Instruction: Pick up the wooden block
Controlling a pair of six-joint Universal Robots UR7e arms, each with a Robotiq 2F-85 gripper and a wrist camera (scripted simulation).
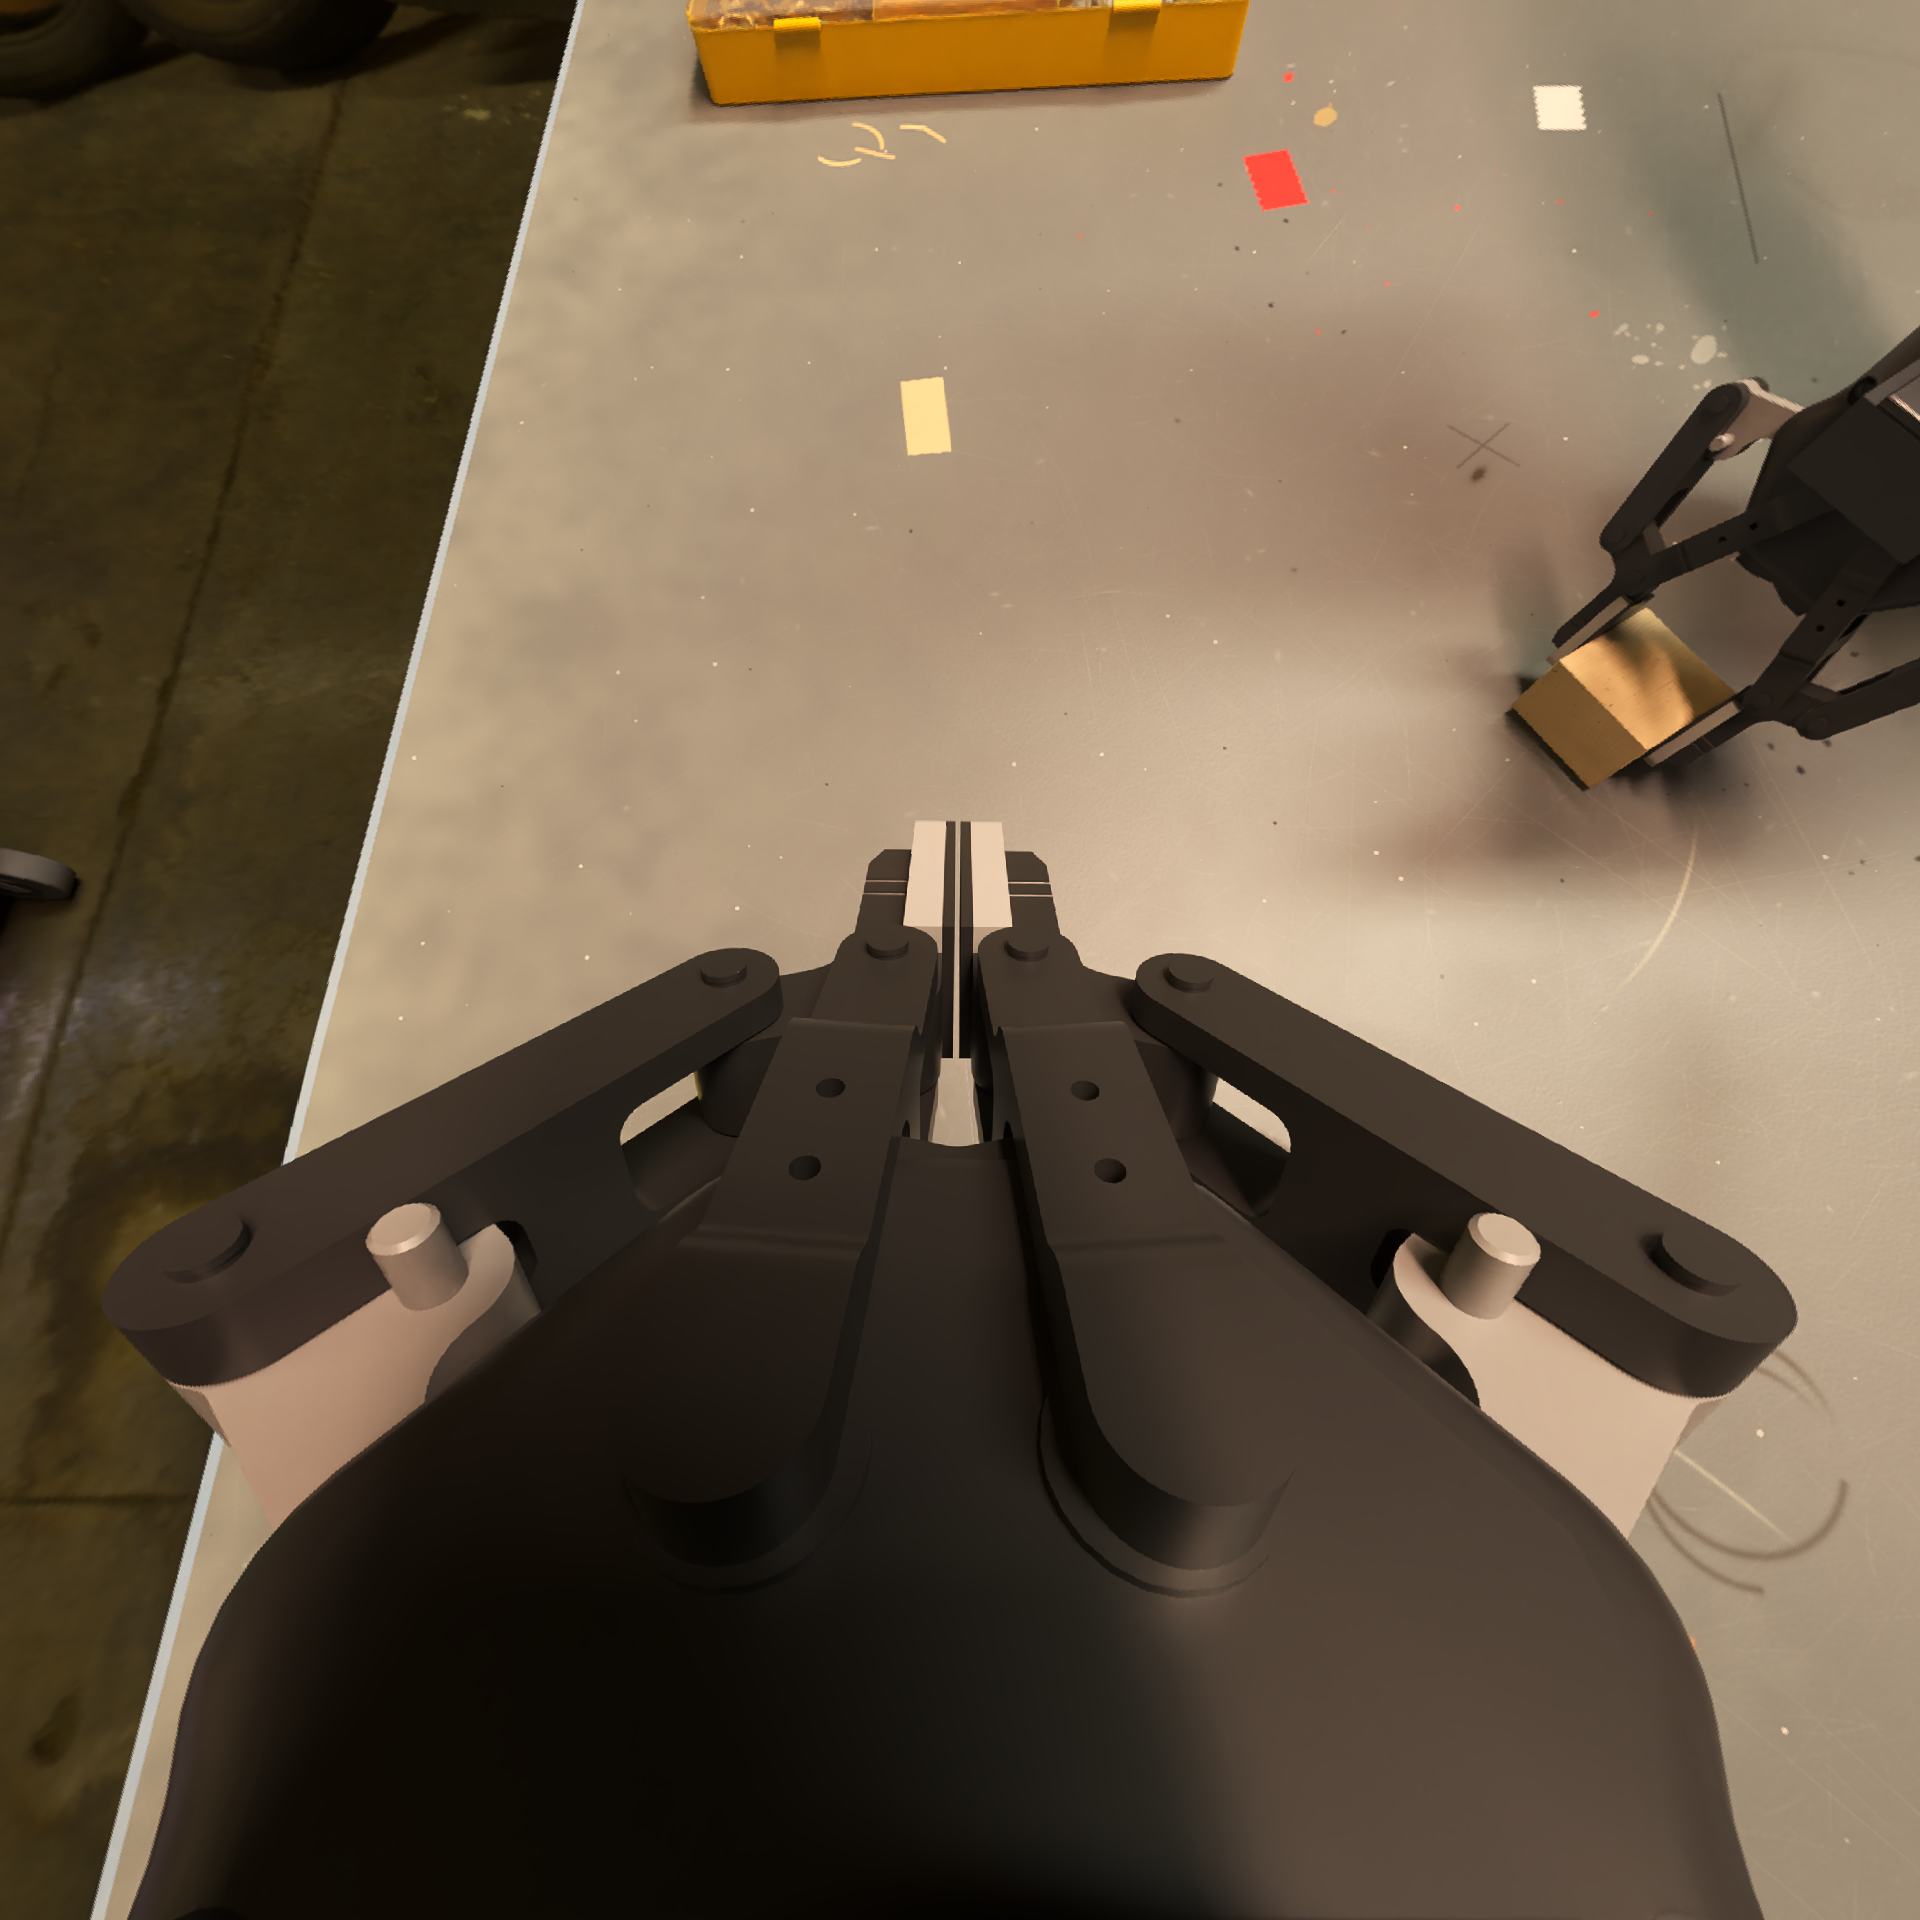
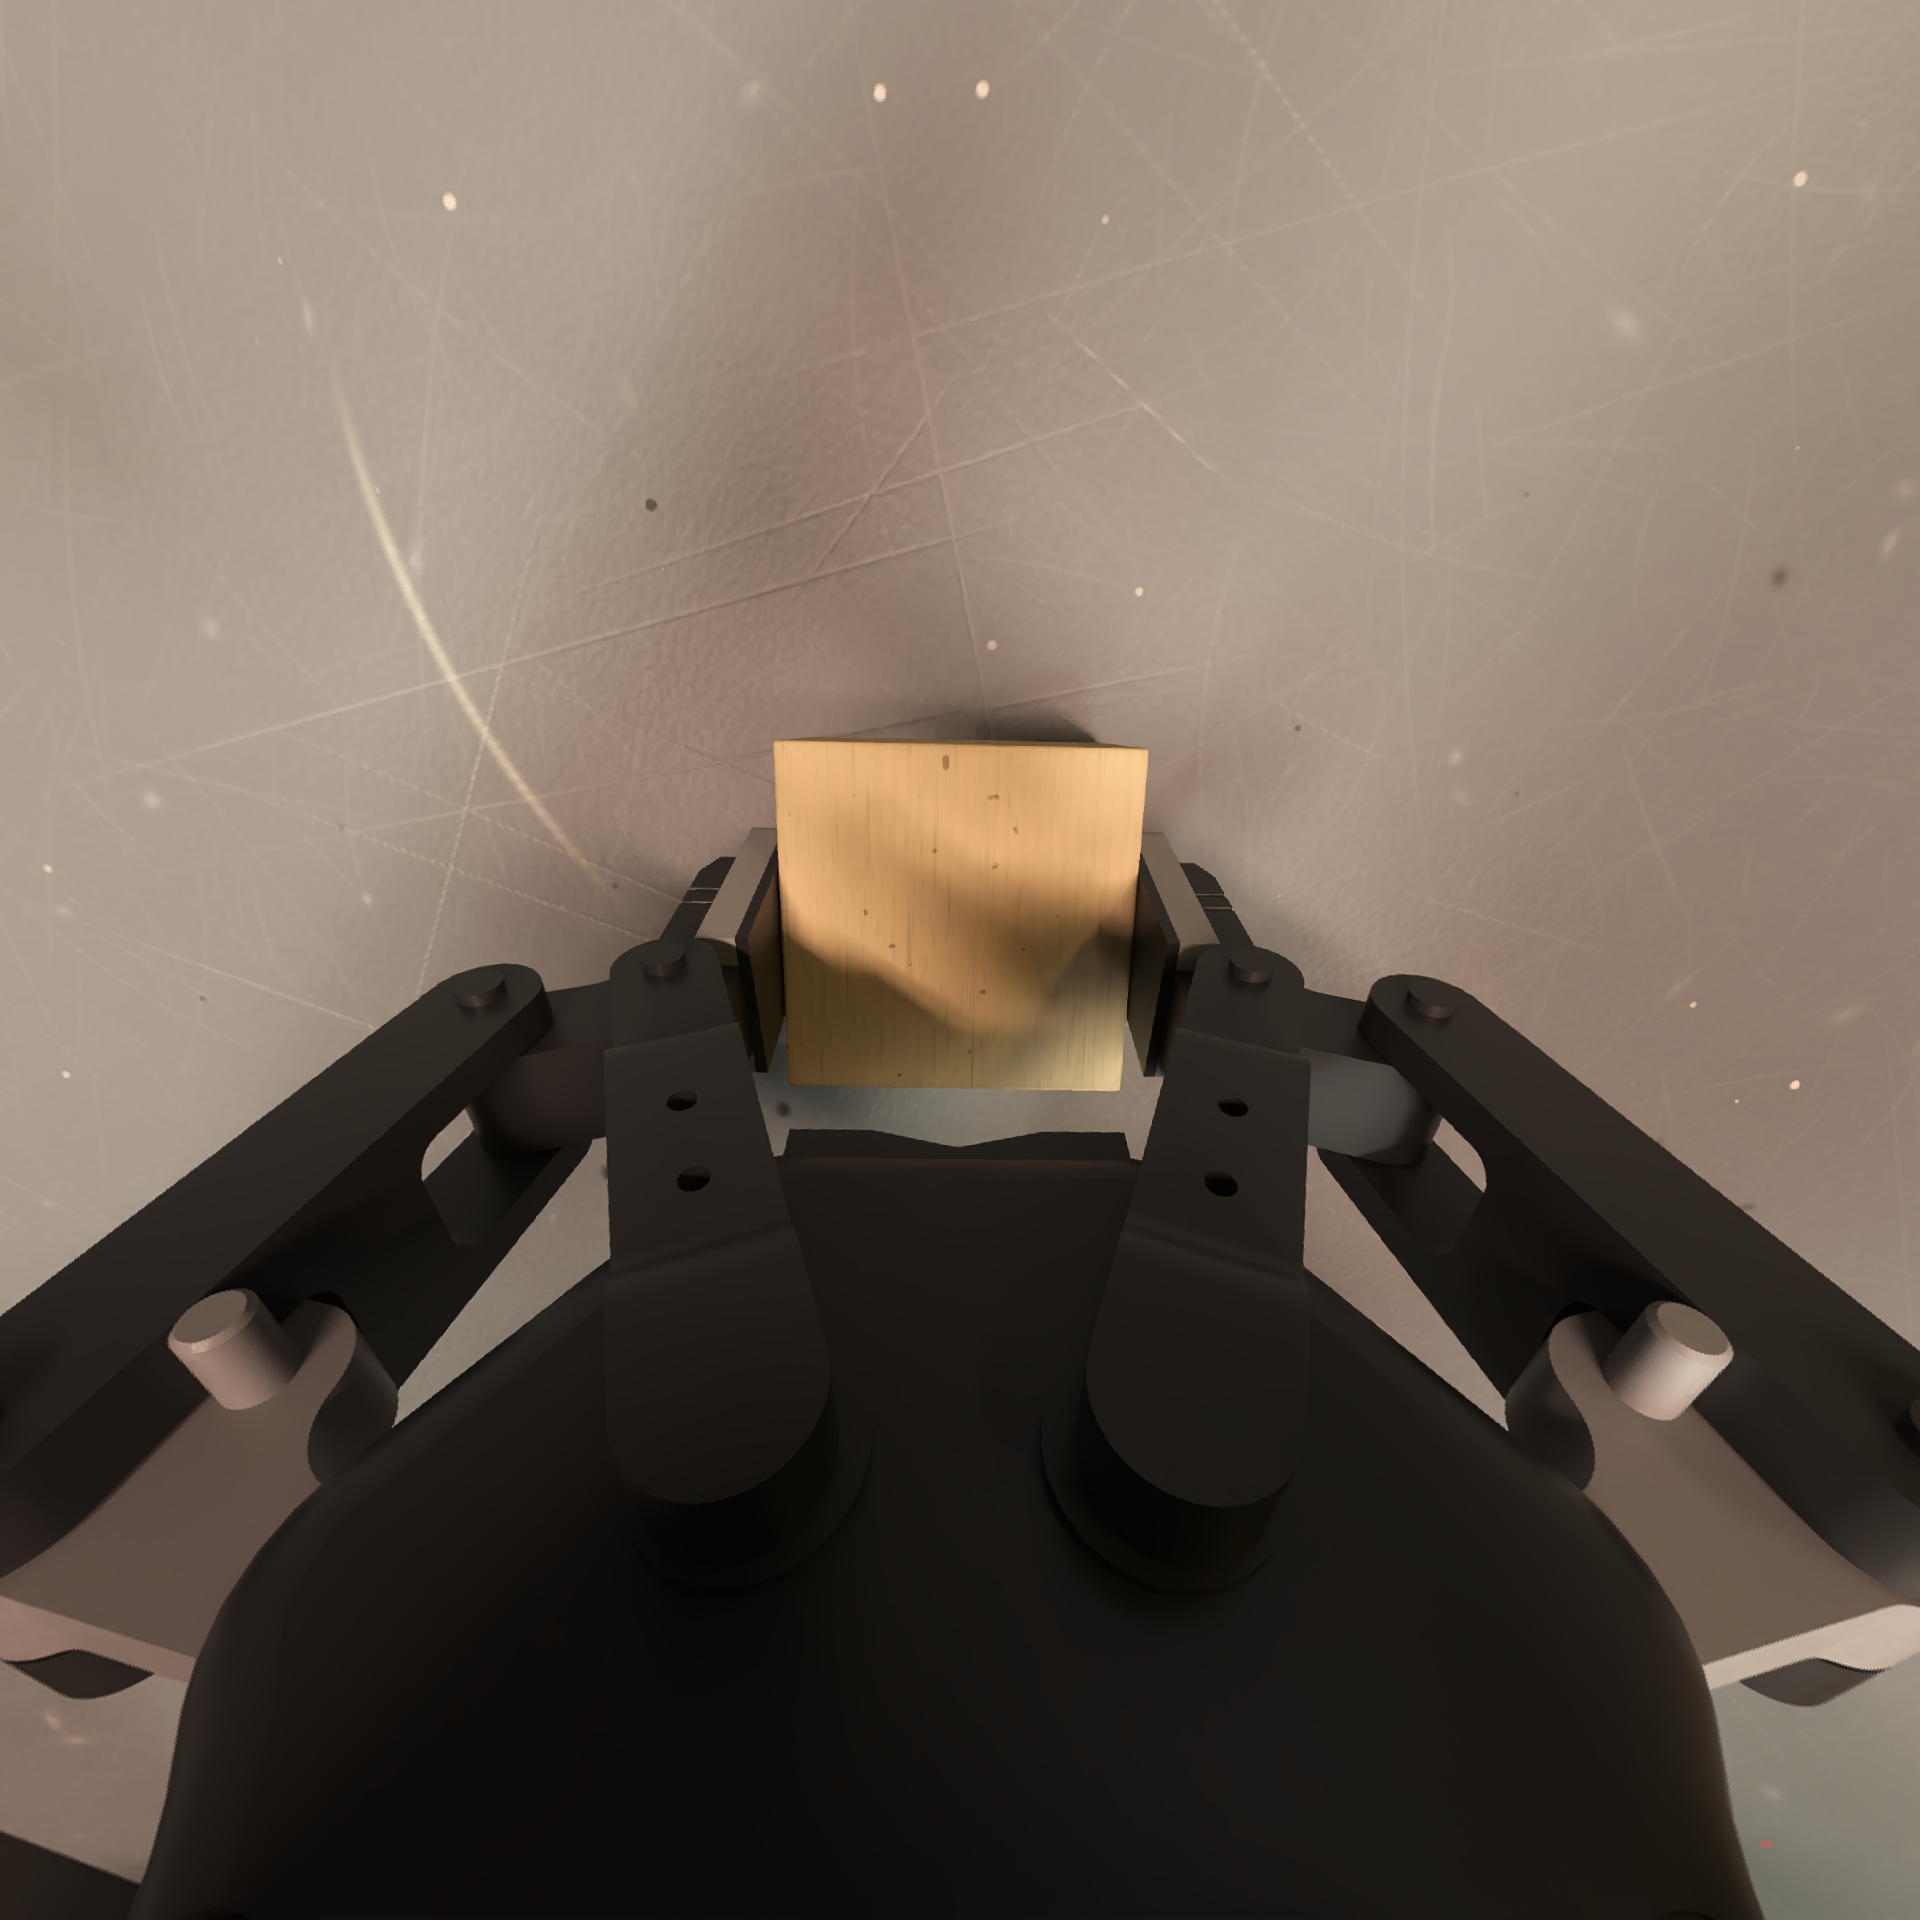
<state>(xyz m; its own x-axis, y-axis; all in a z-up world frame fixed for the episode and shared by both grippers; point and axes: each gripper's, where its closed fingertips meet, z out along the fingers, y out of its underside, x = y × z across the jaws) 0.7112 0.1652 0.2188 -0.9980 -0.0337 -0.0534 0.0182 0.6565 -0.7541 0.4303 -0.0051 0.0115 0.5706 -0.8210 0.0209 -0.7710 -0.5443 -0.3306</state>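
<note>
Scuffed grey table (image 1: 1039,623), paint-flecked and scratched, dark stained concrete floor (image 1: 208,520) off its left edge. Far end: glossy yellow plastic case (image 1: 966,52); flat yellow (image 1: 925,416), red (image 1: 1275,179) and white (image 1: 1558,107) patches. Left gripper (image 1: 956,862), matte black, pale pads pressed together, nothing between. Right gripper (image 2: 961,935) clamped on the wooden block (image 2: 956,914), a smooth, fine-grained cube low over the table at the right.

Showed a pale golden wooden block (image 2: 956,914) with fine vertical grain and dark specks, between black fingers with light grey pads (image 2: 1162,883). Lay on a scratched grey table (image 1: 1143,582) speckled red and white. Included yellow (image 1: 925,416), red (image 1: 1275,179) and white (image 1: 1558,107) patches, plus an orange-yellow box (image 1: 966,57) at upper centre.
</note>
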